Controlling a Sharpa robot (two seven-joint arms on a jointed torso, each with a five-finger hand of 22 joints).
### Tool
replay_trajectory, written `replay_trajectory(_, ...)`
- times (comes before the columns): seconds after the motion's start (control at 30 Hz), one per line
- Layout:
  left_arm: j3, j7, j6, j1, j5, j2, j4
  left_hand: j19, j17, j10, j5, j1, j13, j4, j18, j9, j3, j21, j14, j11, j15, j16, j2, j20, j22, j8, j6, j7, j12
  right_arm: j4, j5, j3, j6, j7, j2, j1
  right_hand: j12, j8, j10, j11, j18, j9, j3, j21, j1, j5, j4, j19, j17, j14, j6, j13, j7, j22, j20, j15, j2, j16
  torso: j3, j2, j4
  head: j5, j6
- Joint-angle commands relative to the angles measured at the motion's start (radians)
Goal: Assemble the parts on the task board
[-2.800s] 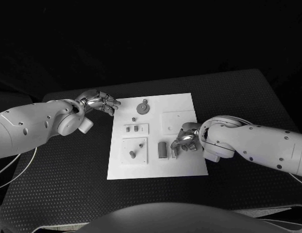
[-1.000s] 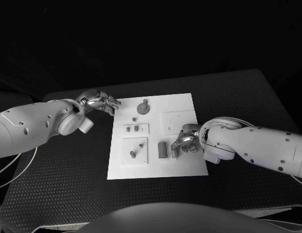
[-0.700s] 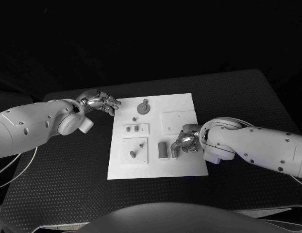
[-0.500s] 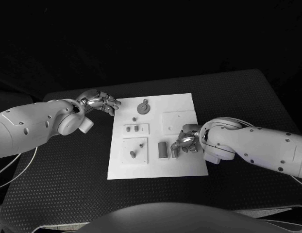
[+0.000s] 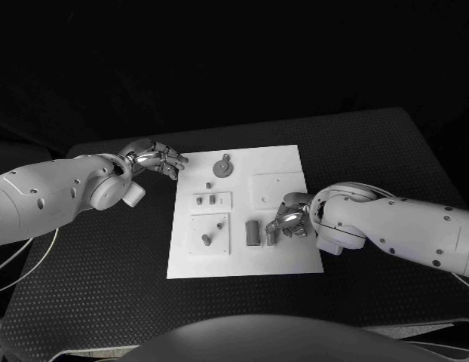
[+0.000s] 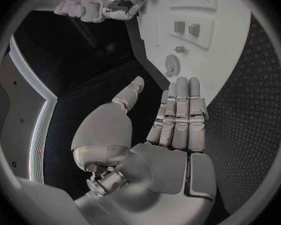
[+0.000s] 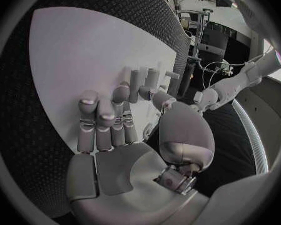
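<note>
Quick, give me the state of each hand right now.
Left hand: open, fingers straight, holding nothing, beside the task board.
Right hand: over the parts on the board; whether it holds one cannot be told.

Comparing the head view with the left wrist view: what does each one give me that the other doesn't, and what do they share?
Head view alone: the whole task board on the black table, with the upright rectangular parts beside the right hand, and one square inset near the board's left edge, the other near its right edge.

Left wrist view alone: the left hand from behind, its palm bare and fingers straight, holding nothing.

Both: the round disc part, the two small upright parts and both hands.
</note>
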Motion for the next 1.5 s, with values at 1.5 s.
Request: replay_trajectory(1.5, 0.0, 0.002, 0.014, 0.001, -0.001, 0.003, -0.002, -0.006, 0.002, -0.003, 0.002, -0.013, 0.002, -0.001, -0.005, -0.002, -0.005, 0.006, -0.003, 0.002, 0.0, -0.007, -0.001, 0.0, 0.001, 0.007, -0.008, 0.0, 0.002, 0.028, 0.012, -0.002, 0.009, 0.061, -0.013, -0.006, 0.02, 0.01, -0.019, 0.0, 0.045, 0.003, -0.135, -0.004, -0.021, 0.256, 0.137, -0.013, 0.001, -0.012, -0.048, -0.001, 0.026, 0.011, -0.012, -0.006, -0.019, 0.0, -0.0003, 0.0, 0.0002, 0.0, 0.0)
